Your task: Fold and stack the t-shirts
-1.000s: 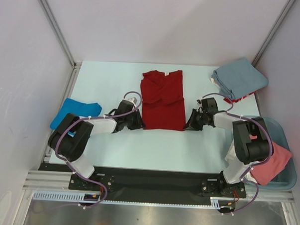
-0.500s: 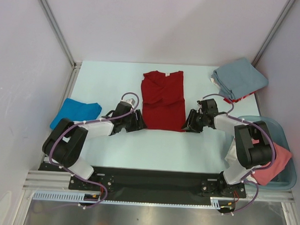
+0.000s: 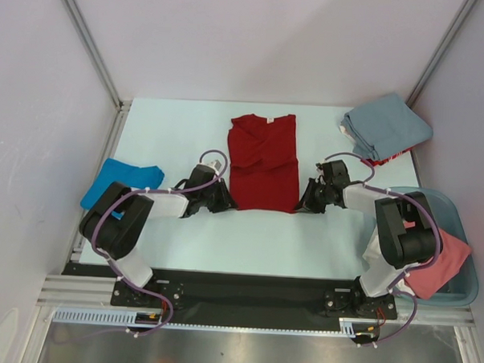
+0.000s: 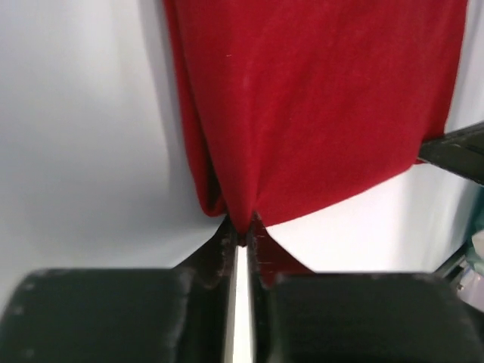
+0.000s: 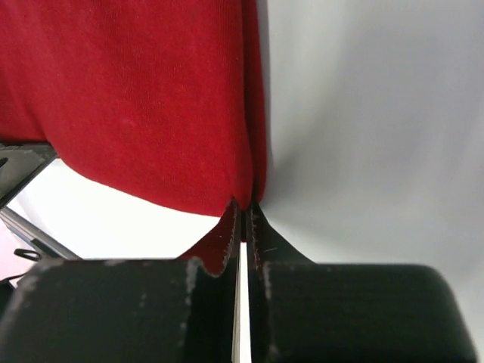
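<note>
At the middle of the worktop (image 3: pixel 172 130) the red shirt (image 3: pixel 263 162) lies flat, its sleeves folded in to make a narrow strip. The left fingers (image 4: pixel 227 246) and right fingers (image 5: pixel 261 238) each pinch a near hem corner, closed tight on the cloth. The next move looks to be lifting both corners together and carrying the hem evenly to the collar.

Bright, even light from above leaves only faint, soft shadows on the pale table (image 3: pixel 172 130), while both wrist views blur toward their near edge.
</note>
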